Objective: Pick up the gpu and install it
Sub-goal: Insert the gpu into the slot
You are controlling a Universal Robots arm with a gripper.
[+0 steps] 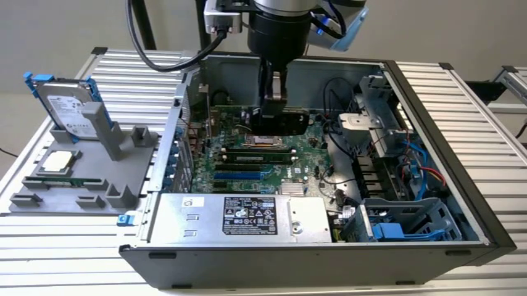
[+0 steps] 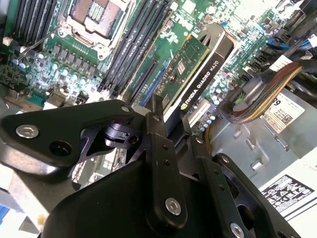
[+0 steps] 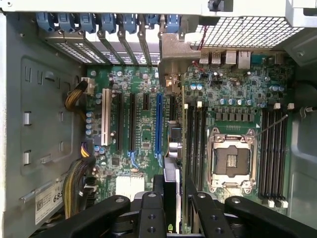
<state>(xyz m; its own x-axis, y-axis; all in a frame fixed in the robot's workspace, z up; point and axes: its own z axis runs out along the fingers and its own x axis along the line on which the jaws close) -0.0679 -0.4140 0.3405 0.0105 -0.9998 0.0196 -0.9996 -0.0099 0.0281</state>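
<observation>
The gpu (image 2: 198, 69), a green card with a black cooler, hangs over the motherboard (image 2: 64, 64) inside the open computer case (image 1: 461, 154). My gripper (image 2: 171, 131) is shut on the card's upper edge, with one finger on each face. In the first wrist view the gpu (image 3: 171, 144) shows edge-on, between the blue slot (image 3: 159, 124) and the memory slots, and my gripper (image 3: 172, 198) clamps it. In the exterior view the gripper (image 1: 276, 111) holds the gpu (image 1: 288, 122) just above the CPU socket (image 1: 261, 139) area. The card does not touch the board.
A power supply (image 1: 239, 216) fills the case's near side, a drive cage (image 1: 403, 222) and cables (image 1: 371, 166) its right. Blue slot latches (image 3: 99, 22) line the case's rear wall. On the exterior view's left, a grey fixture (image 1: 74, 185) holds a hard drive (image 1: 70, 108) and a memory stick (image 1: 66, 182).
</observation>
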